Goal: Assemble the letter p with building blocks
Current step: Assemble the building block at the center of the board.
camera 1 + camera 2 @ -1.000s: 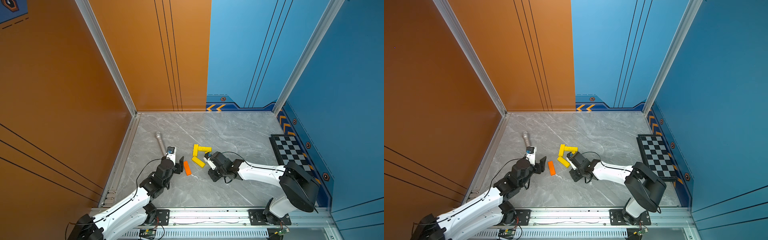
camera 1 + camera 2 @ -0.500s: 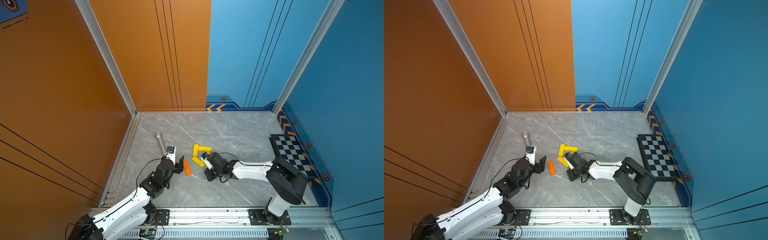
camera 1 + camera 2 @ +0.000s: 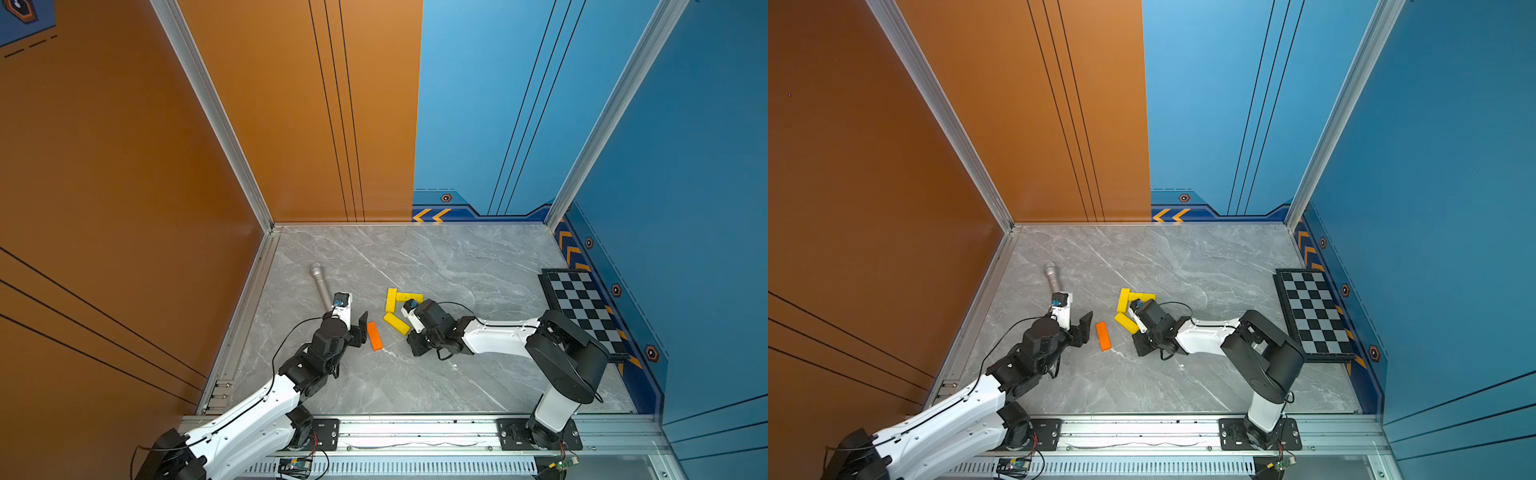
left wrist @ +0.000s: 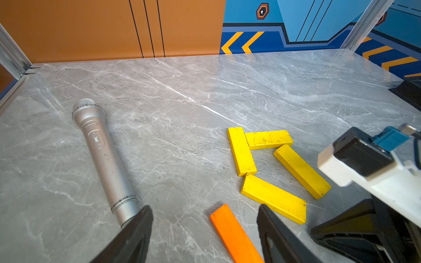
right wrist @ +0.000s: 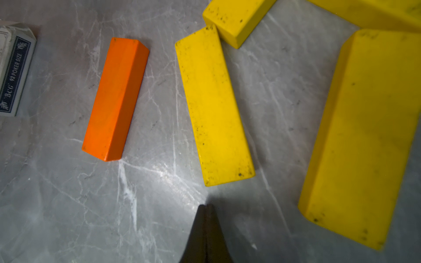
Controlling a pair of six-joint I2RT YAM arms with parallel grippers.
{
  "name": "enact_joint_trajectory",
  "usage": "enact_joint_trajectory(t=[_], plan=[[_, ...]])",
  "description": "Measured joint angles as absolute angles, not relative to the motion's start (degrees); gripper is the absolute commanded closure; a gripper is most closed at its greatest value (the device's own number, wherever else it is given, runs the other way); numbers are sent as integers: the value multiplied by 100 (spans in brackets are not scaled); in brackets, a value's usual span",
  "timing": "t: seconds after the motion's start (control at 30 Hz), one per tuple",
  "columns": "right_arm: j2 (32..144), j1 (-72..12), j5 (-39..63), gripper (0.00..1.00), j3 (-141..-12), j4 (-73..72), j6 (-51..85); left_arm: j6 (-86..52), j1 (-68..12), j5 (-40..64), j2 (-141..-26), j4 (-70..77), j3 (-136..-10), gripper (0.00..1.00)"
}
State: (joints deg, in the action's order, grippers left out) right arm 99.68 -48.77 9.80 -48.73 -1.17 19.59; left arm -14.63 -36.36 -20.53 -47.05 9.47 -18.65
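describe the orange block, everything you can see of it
The orange block is one bright orange rectangular bar with crisp edges and a smooth painted finish, perhaps wood, and it is cleaner than the speckled yellow ones. It lies on a long face on the grey marble table, at an angle to the nearest yellow block, with bare table between them. Only the table appears to touch it. In the left wrist view, one end lies just ahead of the open left gripper.

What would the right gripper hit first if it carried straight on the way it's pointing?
Most likely the near end of the yellow block beside the orange block; the shut right gripper points almost straight at it. Height is hard to judge, so it might pass above.
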Motion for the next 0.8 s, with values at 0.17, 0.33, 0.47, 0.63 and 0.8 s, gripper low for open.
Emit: enact_joint_trajectory(t=[0.17, 0.33, 0.47, 0.63, 0.8], plan=[[10036, -4818, 937, 100, -4956, -115, 1979, -1463, -3636, -2053, -4705, 945, -1865, 26], [10068, -4792, 880, 100, -4993, -130, 2010, -1463, -3636, -2053, -4705, 945, -1865, 26], [10082, -4753, 836, 100, -5011, -132, 2053, -1463, -3636, -2053, -4705, 945, -1865, 26], [10127, -4683, 762, 100, -5068, -134, 2069, -1463, -3636, -2053, -4705, 947, -1865, 26], [10178, -4648, 725, 100, -5129, -134, 2088, -1466, -3614, -2051, -4705, 945, -1865, 26]])
